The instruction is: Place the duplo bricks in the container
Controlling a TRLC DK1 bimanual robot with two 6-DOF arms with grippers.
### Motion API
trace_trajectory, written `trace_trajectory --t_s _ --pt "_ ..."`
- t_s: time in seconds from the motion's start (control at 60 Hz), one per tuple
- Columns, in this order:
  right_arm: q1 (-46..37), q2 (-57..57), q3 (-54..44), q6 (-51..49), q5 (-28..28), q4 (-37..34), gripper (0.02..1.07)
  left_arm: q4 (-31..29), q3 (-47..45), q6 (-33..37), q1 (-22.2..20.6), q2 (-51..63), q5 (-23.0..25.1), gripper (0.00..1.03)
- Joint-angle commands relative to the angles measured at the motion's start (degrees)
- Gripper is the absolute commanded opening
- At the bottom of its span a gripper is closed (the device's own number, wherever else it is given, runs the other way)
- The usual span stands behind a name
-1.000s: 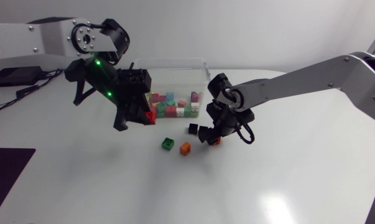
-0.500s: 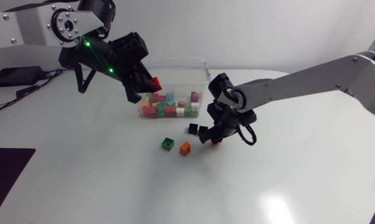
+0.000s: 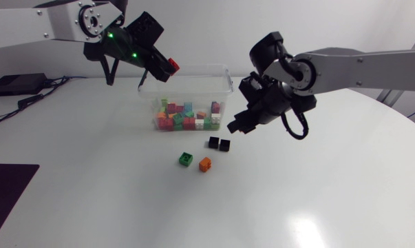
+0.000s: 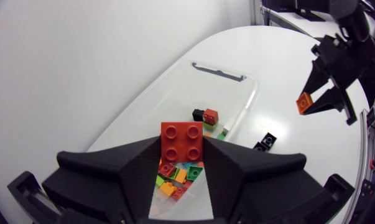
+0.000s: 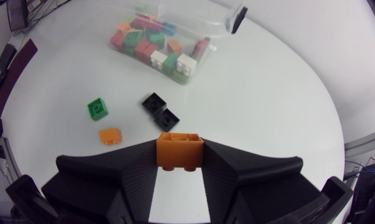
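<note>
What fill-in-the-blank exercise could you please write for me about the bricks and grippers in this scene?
The left gripper is shut on a brick coloured ____. The right gripper is shut on a second brick coloured ____. The two bricks lying side by side on the table are ____. Beside the loose orange brick lies a last brick coloured ____.
Missing words: red; orange; black; green.

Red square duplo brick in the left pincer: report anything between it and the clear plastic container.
Nothing visible. The red square duplo brick, held in the left pincer, hangs above the open clear plastic container, with only loose bricks inside.
</note>
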Motion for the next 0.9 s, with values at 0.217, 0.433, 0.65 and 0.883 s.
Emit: trace_trajectory --t_s 0.217,0.433,0.65,0.883 --pt "0.33 -4.25 6.06 -1.3 -1.13 0.17 0.37 2.23 11.93 -9.81 1.88 12.84 -6.01 0.46" --pt "0.5 -4.25 11.42 -1.73 -2.36 1.84 0.37 2.23 13.24 -12.89 1.8 14.24 -9.09 1.0" --pt "0.42 -0.91 15.99 -2.35 -3.68 5.62 0.37 2.84 5.51 -12.8 2.15 5.8 -8.74 0.99" --pt "0.33 6.12 20.04 -3.05 -5.35 12.39 0.39 5.04 -10.66 -7.44 1.71 -8.26 -4.26 0.99"
